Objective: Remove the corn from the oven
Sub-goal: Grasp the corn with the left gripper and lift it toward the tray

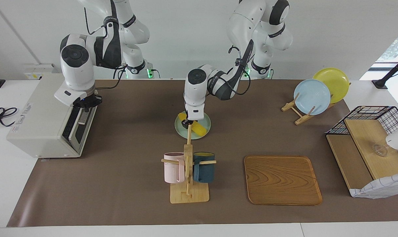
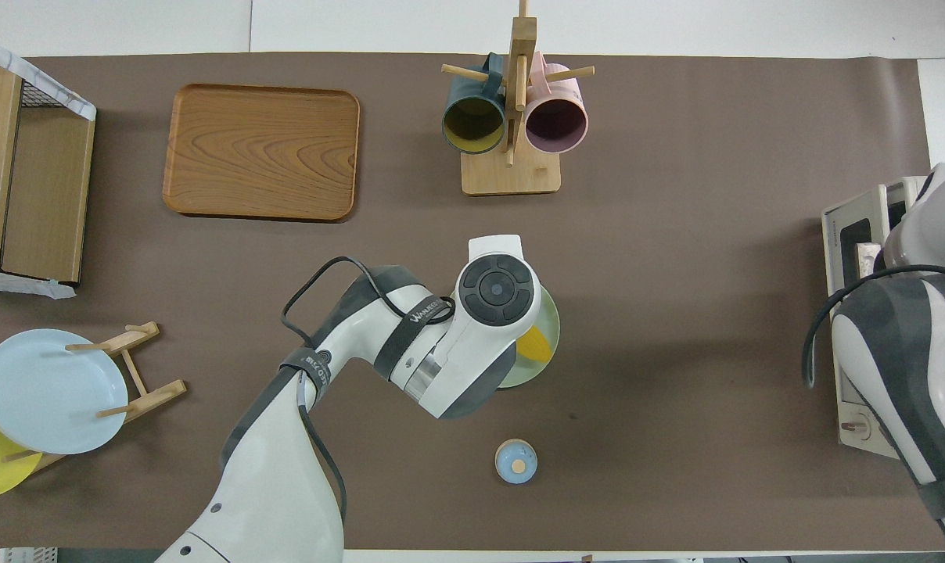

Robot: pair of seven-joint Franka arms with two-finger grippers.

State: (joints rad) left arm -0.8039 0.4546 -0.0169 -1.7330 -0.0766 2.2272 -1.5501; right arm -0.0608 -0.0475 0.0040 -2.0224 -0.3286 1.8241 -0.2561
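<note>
Your left gripper [image 1: 186, 124] is low over the pale green plate [image 1: 204, 119], its fingers closed on the near end of the corn [image 1: 197, 128], which lies on that plate directly under and beside the gripper, well clear of the oven [image 1: 41, 118]. Your right gripper [image 1: 86, 102] sits at the top edge of the oven door [image 1: 78, 126], fingers together, and the door looks almost closed.

Risks from here: the grip is near one end of a smooth, tapered cob, so a lift could let it swing or slip out and roll off the plate onto the bench. The mug rack [image 1: 187, 171] stands just beside the left gripper; a careless sweep could clip its post. At the oven, a right gripper retreating too fast could snag the handle and pull the door open.
</note>
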